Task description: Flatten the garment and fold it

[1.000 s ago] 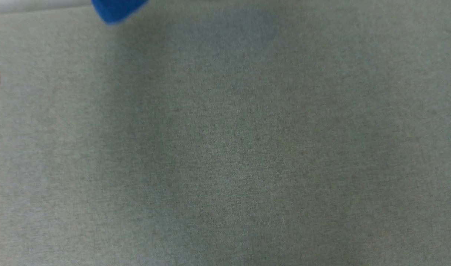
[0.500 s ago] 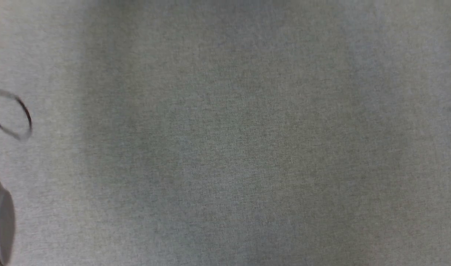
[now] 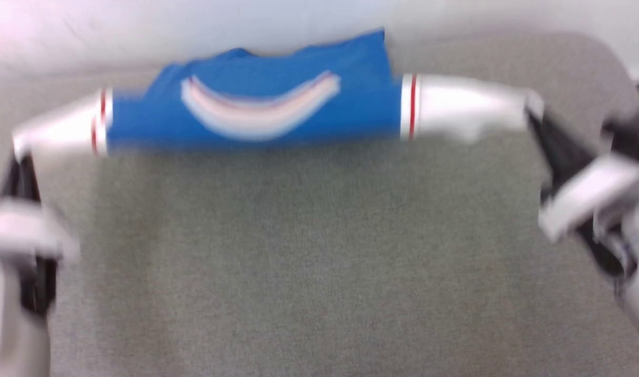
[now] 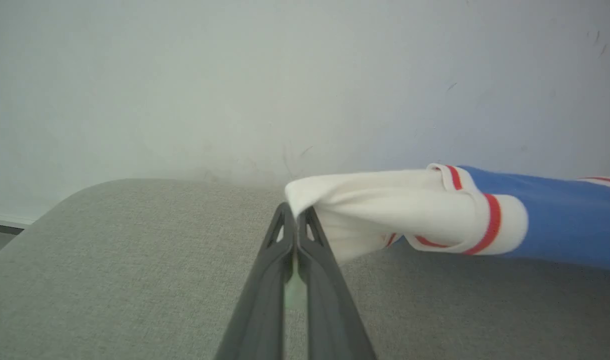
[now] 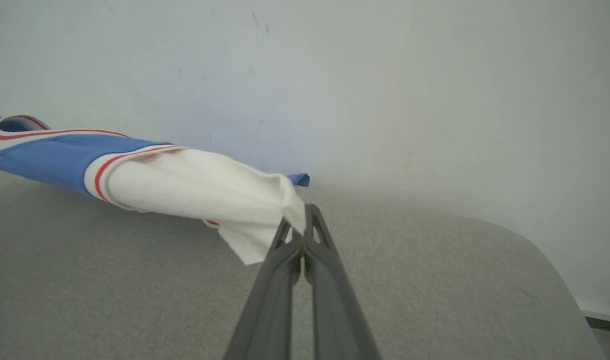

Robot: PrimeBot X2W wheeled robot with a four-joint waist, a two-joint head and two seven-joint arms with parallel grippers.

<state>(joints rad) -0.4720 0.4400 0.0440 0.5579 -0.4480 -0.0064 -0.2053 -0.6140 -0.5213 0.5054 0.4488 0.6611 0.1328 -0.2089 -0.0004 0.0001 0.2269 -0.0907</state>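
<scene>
Two grippers, one jersey T-shirt (image 3: 256,123) strung between them. The head view is smeared by motion; both wrist views are sharp.

Left gripper (image 4: 296,217): dark fingers pressed together at the tips, pinching the outer end of one white sleeve (image 4: 385,210). The cloth bunches to a point where the fingers bite. A white band with red stripes marks where this sleeve meets the royal-blue body.

Right gripper (image 5: 305,214): fingers likewise closed, clamped on the end of the other white sleeve (image 5: 195,190). A loose flap of white hangs just beside the fingertips. Same red-striped band at the blue seam.

T-shirt position: pulled out sideways across the far part of the grey woven tabletop (image 3: 319,272), close to the white wall (image 4: 285,75). Both sleeves are lifted clear of the tabletop, with shadow beneath them. The blue body sags a little between the two grips. The white collar (image 3: 256,110) with red striping faces up and curves like a shallow bowl in the head view. Blue fabric heaps up behind the collar toward the wall, and one blue corner (image 5: 299,179) pokes out beyond the right gripper's sleeve at the tabletop's far edge. Cannot tell whether that far fabric rests on the tabletop.

Tabletop corners are rounded on both sides.
</scene>
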